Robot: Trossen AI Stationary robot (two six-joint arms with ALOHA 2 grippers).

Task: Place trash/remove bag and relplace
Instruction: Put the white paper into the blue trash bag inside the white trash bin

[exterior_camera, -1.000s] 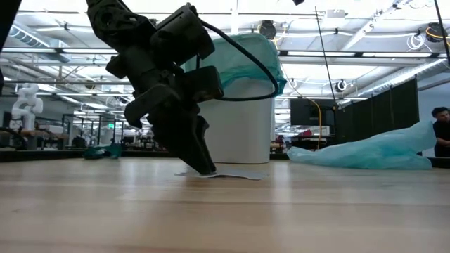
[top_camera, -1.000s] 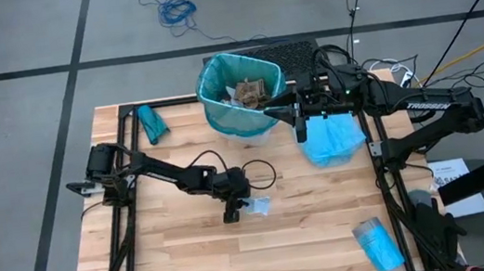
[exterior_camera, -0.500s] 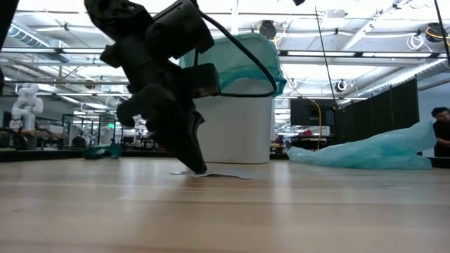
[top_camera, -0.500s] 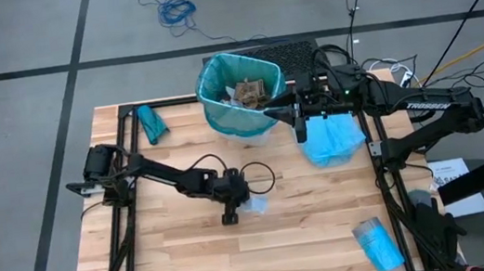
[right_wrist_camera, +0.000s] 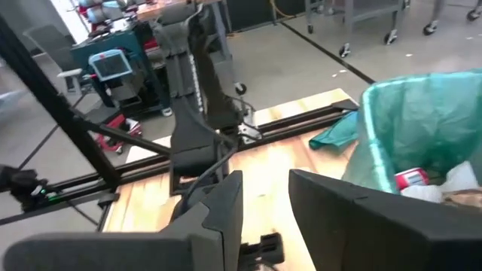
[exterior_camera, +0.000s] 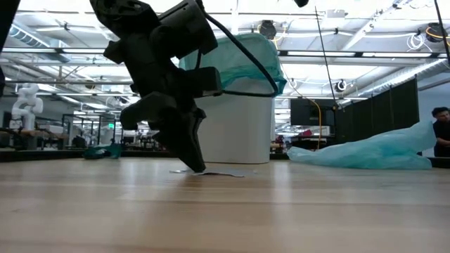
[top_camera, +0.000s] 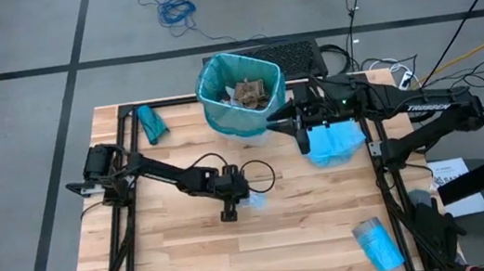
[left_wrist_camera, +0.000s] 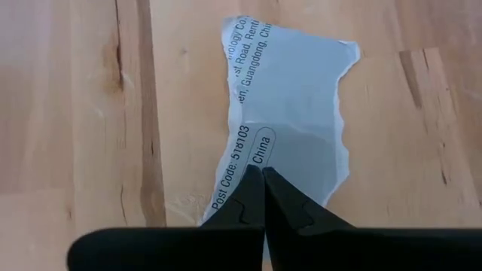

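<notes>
Pale blue scrap: lies flat on the wooden table, near the middle, with printed text along one torn edge.
Left gripper: tips down on the scrap, fingers pressed together at its near edge; whether they pinch the paper or only touch it cannot be told.
Left gripper, low view: tilted, its tips on the thin sheet at the tabletop.
Left gripper, high view: mid-table, the scrap showing just beside it.
Bin: white, lined with a teal bag, at the far edge of the table; brown crumpled paper wads lie inside.
Bin contents, right wrist view: a red-and-white bottle and something white next to it sit in the liner.
Right gripper: held above the table just beside the bin, fingers apart with nothing between them.
Loose blue bag: heaped on the table under the right arm.
Folded teal bag: at the far left corner.
Blue bundle: at the near right edge.
Person: partly visible at the room's edge in the low view.
</notes>
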